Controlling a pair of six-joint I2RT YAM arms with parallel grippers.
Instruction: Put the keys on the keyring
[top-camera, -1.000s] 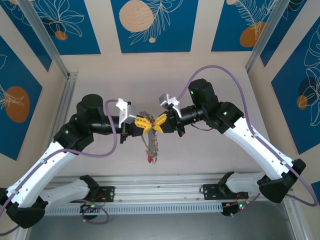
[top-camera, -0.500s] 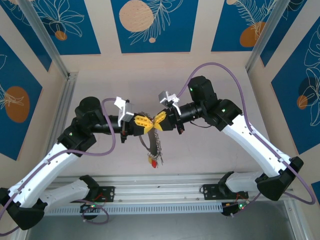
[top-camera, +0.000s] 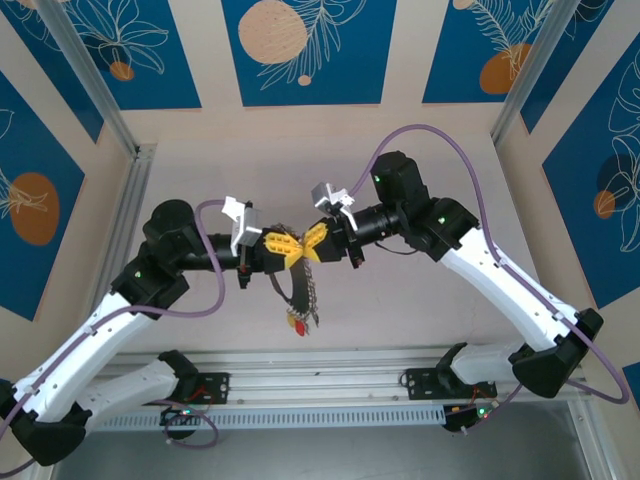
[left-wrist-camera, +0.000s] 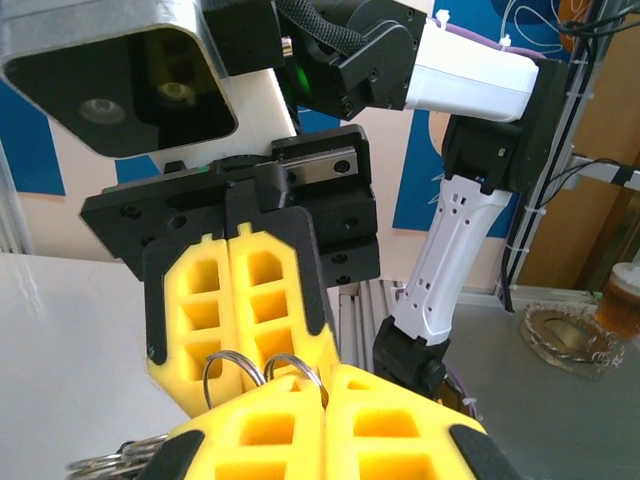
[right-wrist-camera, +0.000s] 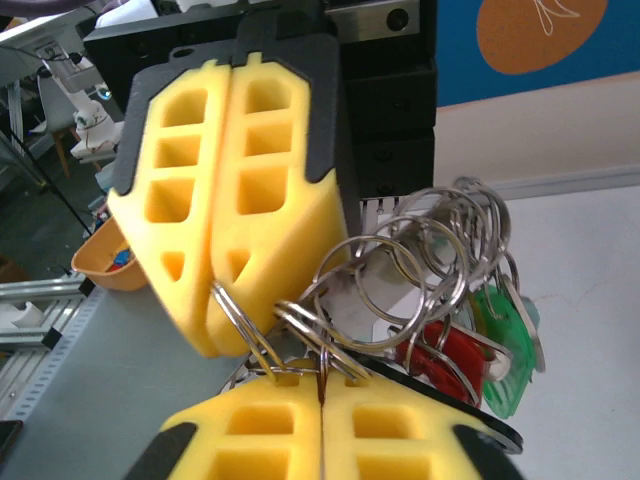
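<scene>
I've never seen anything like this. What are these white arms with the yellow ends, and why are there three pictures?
These are two robot arms bolted to the near edge of a table. One picture looks down from above. The other two come from small cameras on each wrist, so each sees the other arm's yellow padded fingers close up. The left claw and right claw meet in mid-air, both pinched shut on a keyring of metal loops. Small keys, one red and one green among them, dangle from it.
</scene>
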